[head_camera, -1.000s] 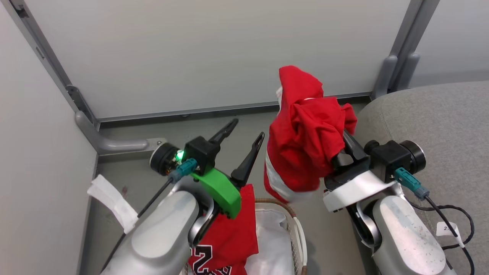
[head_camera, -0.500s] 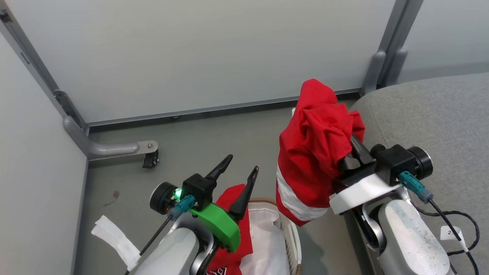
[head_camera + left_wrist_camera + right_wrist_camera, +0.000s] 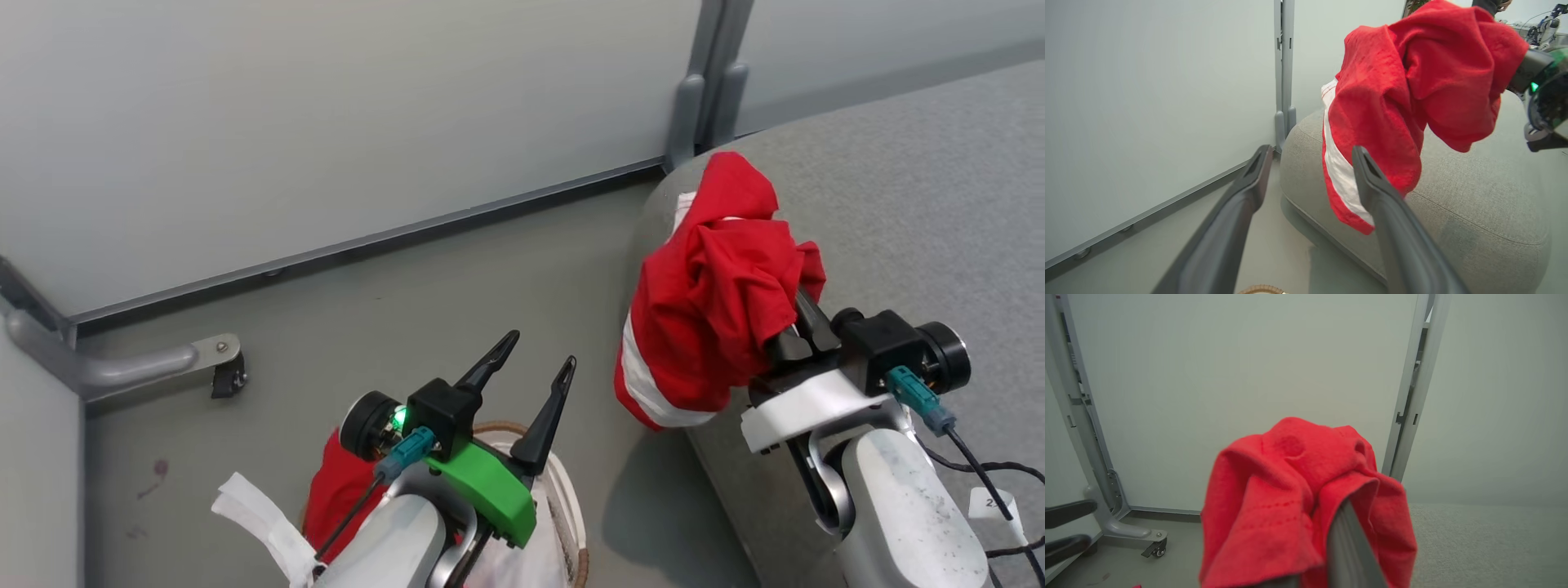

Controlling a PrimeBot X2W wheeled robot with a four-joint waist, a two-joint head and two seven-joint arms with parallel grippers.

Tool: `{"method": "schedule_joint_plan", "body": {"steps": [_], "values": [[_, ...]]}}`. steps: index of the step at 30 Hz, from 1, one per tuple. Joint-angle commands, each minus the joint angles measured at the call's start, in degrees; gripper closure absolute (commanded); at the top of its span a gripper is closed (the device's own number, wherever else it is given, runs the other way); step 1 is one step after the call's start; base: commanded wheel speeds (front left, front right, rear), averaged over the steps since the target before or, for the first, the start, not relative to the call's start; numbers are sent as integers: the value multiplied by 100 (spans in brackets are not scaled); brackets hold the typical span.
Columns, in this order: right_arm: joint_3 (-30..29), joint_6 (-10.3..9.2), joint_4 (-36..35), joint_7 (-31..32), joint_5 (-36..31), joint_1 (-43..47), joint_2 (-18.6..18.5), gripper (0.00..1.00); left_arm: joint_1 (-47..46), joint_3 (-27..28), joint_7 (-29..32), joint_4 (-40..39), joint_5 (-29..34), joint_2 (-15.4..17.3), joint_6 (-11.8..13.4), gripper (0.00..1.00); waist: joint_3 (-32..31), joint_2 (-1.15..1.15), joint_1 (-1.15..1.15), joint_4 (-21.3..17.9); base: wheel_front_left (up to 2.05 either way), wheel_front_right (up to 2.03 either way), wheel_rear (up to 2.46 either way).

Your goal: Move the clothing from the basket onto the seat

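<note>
My right gripper (image 3: 793, 317) is shut on a bunched bright red garment (image 3: 718, 302) with a white stripe, its fingertips buried in the cloth. The garment hangs in the air at the rounded corner of the grey seat (image 3: 914, 196). In the left wrist view the same clothing (image 3: 1412, 98) dangles before the seat (image 3: 1478, 204). In the right wrist view the cloth (image 3: 1290, 490) drapes over one dark finger (image 3: 1349, 543). My left gripper (image 3: 540, 349) stands open and empty above the basket (image 3: 575, 510). A second red piece (image 3: 335, 490) lies by the basket's left side, partly hidden by my arm.
Pale partition panels (image 3: 326, 122) on grey posts wall off the far side. A caster foot (image 3: 220, 371) juts onto the grey floor at the left. A white strip of cloth (image 3: 261, 523) hangs near my left forearm. Black cables (image 3: 1004, 474) lie on the seat.
The head camera has swung right, so the whole scene has shifted left. My right gripper has carried the red garment from over the floor to the seat's corner. My left gripper stays open.
</note>
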Motion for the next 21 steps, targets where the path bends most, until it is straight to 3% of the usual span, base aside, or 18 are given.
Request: {"method": "schedule_joint_plan", "body": {"steps": [1,11,21], "values": [[-57,-6,1,-14,-60,66,-18,100,41,-6,4,-33,55,-17,9,0,151,0,0,-500,0,0,0],[-405,-6,24,-14,-118,46,-16,100,-174,-155,4,-77,116,-45,9,0,486,0,0,-962,0,0,0],[-1050,-6,232,-13,-381,-951,-19,100,-608,-299,4,-230,164,59,9,0,1362,0,0,-615,0,0,0]]}}
